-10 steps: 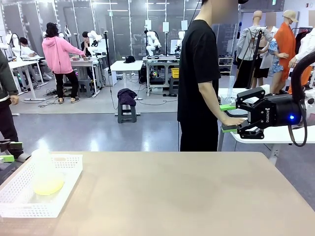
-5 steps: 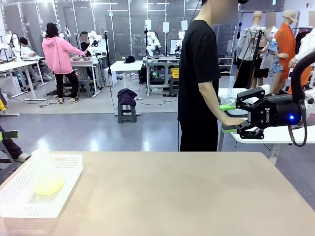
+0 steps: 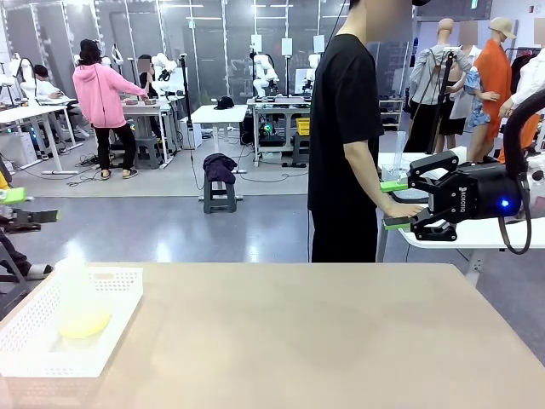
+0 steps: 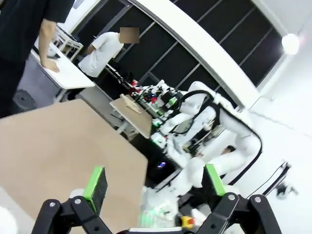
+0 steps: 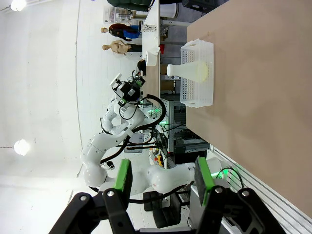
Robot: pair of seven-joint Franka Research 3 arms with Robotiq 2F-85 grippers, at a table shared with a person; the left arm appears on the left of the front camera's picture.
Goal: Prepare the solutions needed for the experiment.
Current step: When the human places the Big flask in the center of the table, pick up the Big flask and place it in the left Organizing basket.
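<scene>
Spanning the foreground, one bare tan tabletop fronts a workshop room where one person in a black T-shirt stands at twelve o'clock. One white perforated plastic basket at nine o'clock holds one translucent conical flask with the pale yellow solutions; its neck is faint. The right gripper, at three o'clock, is partly spread and empty. The left gripper gapes wide, empty.

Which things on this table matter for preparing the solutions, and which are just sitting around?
For the job:
- flask holding the solutions
- white basket it stands in

Not part of it:
- side table beyond the far edge, under the person's hand
</scene>
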